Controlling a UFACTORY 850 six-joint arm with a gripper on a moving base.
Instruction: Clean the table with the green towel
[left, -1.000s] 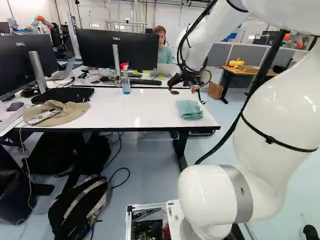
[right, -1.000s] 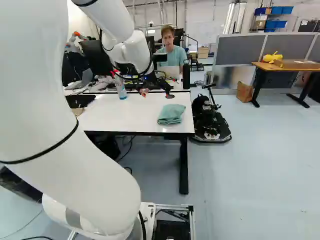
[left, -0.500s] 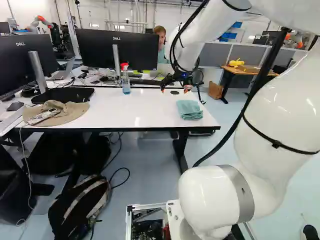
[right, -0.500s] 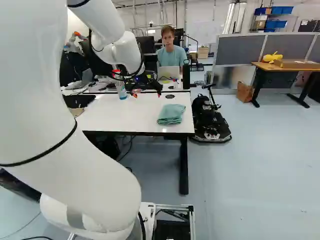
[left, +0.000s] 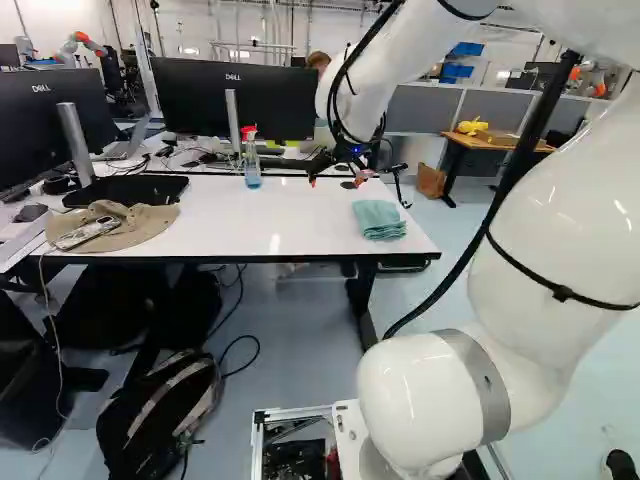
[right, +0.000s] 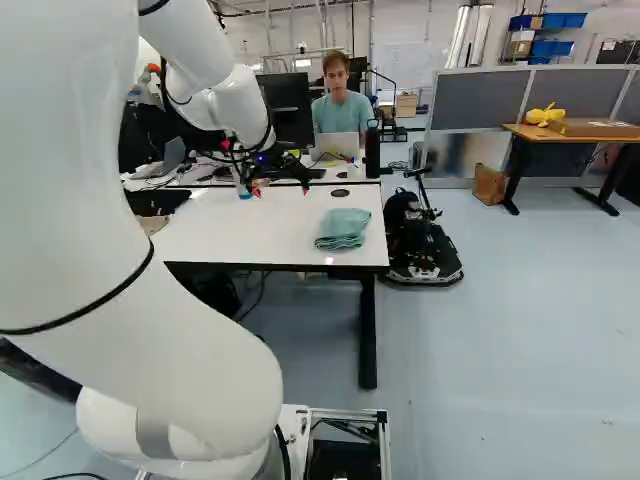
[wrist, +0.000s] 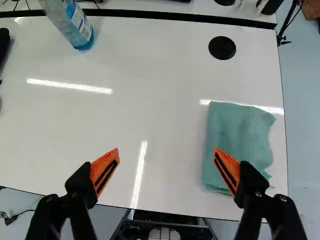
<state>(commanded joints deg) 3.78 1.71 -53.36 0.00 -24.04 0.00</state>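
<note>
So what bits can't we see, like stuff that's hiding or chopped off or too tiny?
- Under the green towel, wrist view: the cloth covers that part of the table.
- Top of the spray bottle, wrist view: cut off by the edge, though the left base view shows it.
- Inside the backpack, left base view: its sides hide it.
- Laptop's screen, right base view: behind its lid.
- Tiny crumbs, base views: too small to tell.
</note>
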